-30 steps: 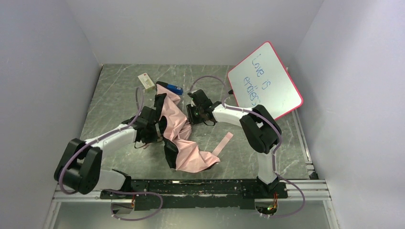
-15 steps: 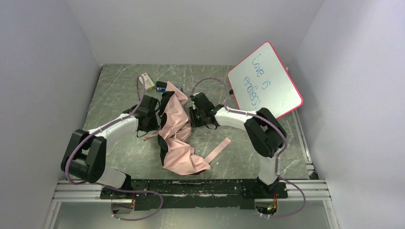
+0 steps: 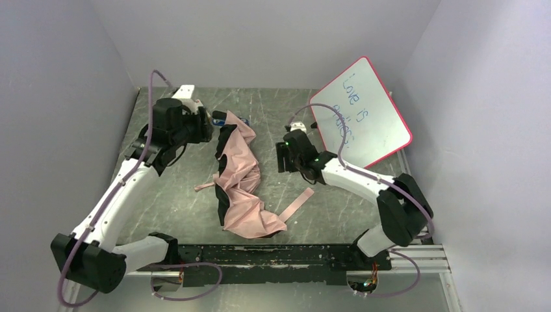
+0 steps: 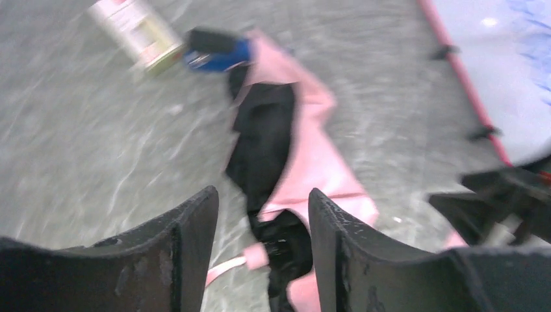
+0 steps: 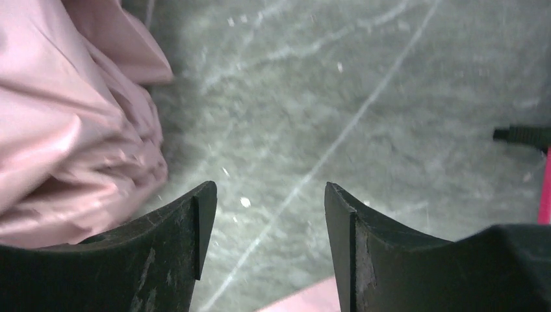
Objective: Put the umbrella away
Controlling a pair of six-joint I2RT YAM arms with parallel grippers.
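Note:
The umbrella [image 3: 239, 182] lies crumpled on the table, pale pink fabric with black patches, running from the back middle toward the front. A pink strap end [image 4: 256, 255] shows beside its black folds. My left gripper [image 3: 208, 127] hangs above the umbrella's [image 4: 312, 156] far end, open, with nothing between its fingers [image 4: 188, 247]. My right gripper [image 3: 281, 158] stands just right of the fabric [image 5: 71, 130], open and apart from it, over bare table.
A pink-framed whiteboard [image 3: 360, 110] leans at the back right. A white box [image 4: 136, 32] and a blue and black object [image 4: 217, 52] lie by the umbrella's far end. A loose pink strip [image 3: 299, 203] lies right of the umbrella. Walls close in on three sides.
Both grippers opened and pulled away from the umbrella. The left arm rose toward the back left, the right drew back to the right. The umbrella now lies free.

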